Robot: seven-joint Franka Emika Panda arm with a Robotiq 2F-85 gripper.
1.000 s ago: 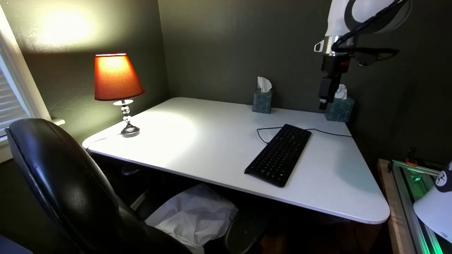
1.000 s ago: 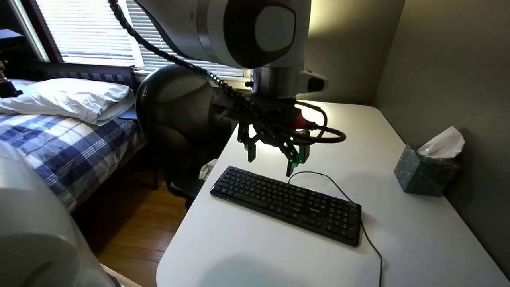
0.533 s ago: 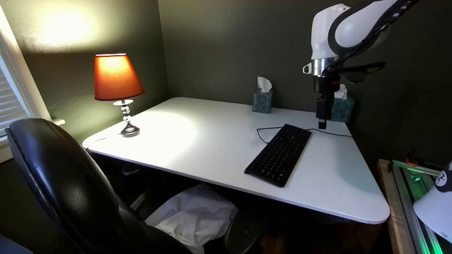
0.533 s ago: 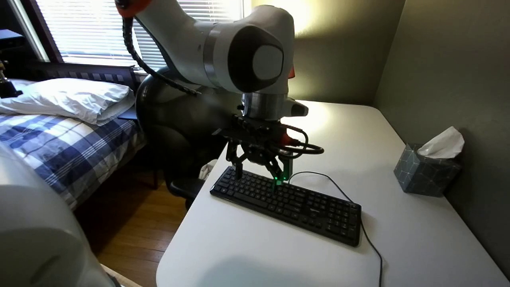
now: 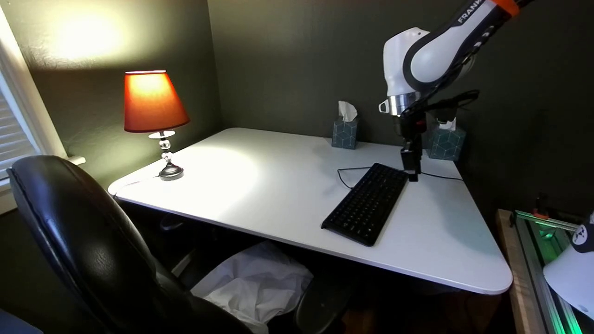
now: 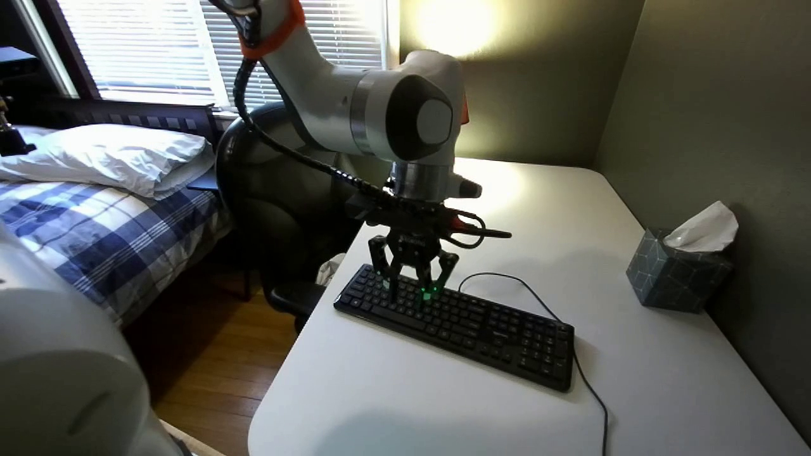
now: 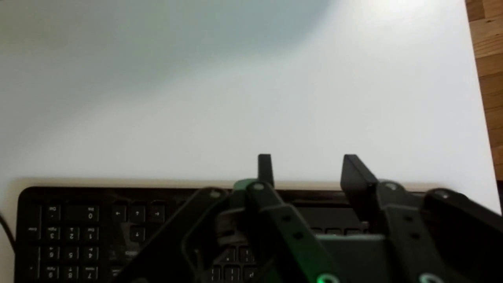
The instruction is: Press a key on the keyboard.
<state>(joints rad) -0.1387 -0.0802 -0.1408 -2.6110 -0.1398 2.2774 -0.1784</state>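
Keyboard (image 7: 106, 232) cut off in wrist view, partly behind 2 parted fingers (image 7: 355, 177), contact unclear

The flat, slim black rectangular keyboard (image 6: 453, 326) lies on the white table (image 6: 355, 386) below the black jointed fingers (image 7: 355, 177), keys upward. Its small black keycaps bear pale markings. In the wrist view the number pad (image 7: 70, 243) lies left of the fingers, its markings upside down, and a long blank key (image 7: 330, 217) shows between them. In an exterior view its thin black cable (image 6: 606, 421) loops out right of the fingers and passes the number-pad end.
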